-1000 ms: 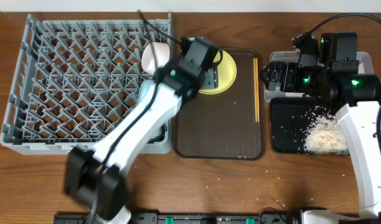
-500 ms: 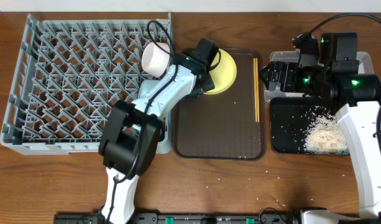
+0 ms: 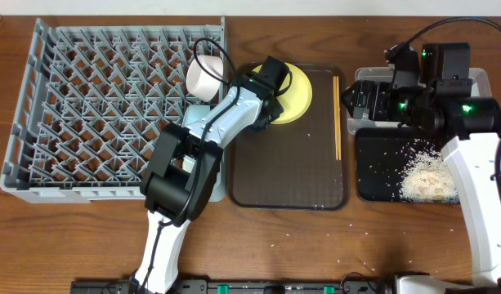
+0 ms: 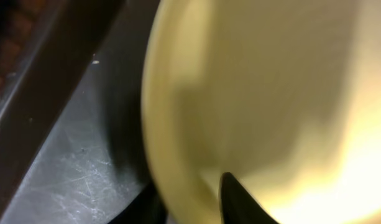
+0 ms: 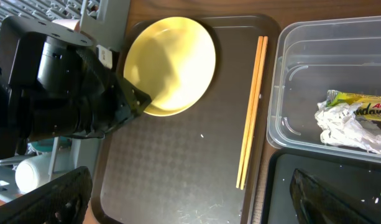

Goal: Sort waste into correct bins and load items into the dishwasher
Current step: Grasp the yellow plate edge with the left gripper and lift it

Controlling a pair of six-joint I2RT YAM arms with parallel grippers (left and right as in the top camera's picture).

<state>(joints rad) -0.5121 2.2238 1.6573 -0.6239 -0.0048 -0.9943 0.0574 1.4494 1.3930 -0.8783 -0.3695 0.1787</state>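
Observation:
The round yellow plate lies at the back left of the brown tray. My left gripper is at the plate's left edge. In the left wrist view the plate's rim sits between the two dark fingers, which are shut on it. Thin wooden chopsticks lie along the tray's right side. My right gripper hangs open over the tray's right edge and the bins, holding nothing. The clear container holds the snack wrapper. Whitish rice lies in the black tray.
The grey dish rack fills the left of the table, and a white bowl lies on its side at the rack's back right corner. A few loose crumbs dot the wooden table in front of the brown tray.
My left arm has folded in and settled at the plate's left edge, and its jaws have narrowed onto the rim. The right arm has not moved.

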